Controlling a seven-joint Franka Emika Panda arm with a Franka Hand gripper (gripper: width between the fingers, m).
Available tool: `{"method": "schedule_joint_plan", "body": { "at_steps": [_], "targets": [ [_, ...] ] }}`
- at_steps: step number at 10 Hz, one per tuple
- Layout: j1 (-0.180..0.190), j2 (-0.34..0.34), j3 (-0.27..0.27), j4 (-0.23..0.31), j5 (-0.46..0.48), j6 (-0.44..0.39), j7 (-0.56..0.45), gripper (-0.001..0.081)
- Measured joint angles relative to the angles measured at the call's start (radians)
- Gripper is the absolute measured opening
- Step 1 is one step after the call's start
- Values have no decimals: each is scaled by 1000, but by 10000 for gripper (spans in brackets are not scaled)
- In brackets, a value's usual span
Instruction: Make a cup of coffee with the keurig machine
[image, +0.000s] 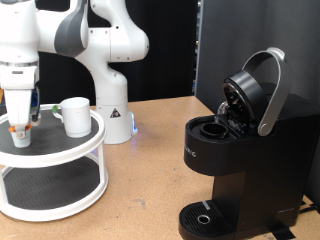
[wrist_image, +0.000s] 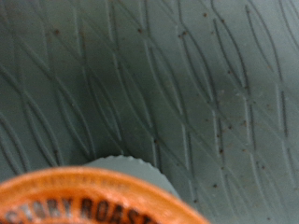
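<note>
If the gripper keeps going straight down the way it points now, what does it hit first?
Most likely the orange-topped coffee pod: the gripper points straight down over the dark mesh top shelf of the white round stand, and the wrist view shows the pod close ahead. Below it lies the mesh. Depth is unclear.

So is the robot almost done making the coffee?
Not nearly. Done: the keurig machine has its lid up, and the pod slot looks empty. In hand: the gripper is down at the orange-topped coffee pod on the round shelf; whether it grips it is unclear. Left: the cup sits on the shelf, not on the drip tray.
</note>
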Motion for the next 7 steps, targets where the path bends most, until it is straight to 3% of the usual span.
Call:
{"method": "schedule_joint_plan", "body": {
  "at_steps": [4, 6, 7],
  "targets": [
    [0, 30, -6, -3, 0, 24, 2, 808],
    [0, 34, -7, -3, 0, 30, 2, 544],
    [0, 34, -7, -3, 0, 31, 2, 544]
  ]
}}
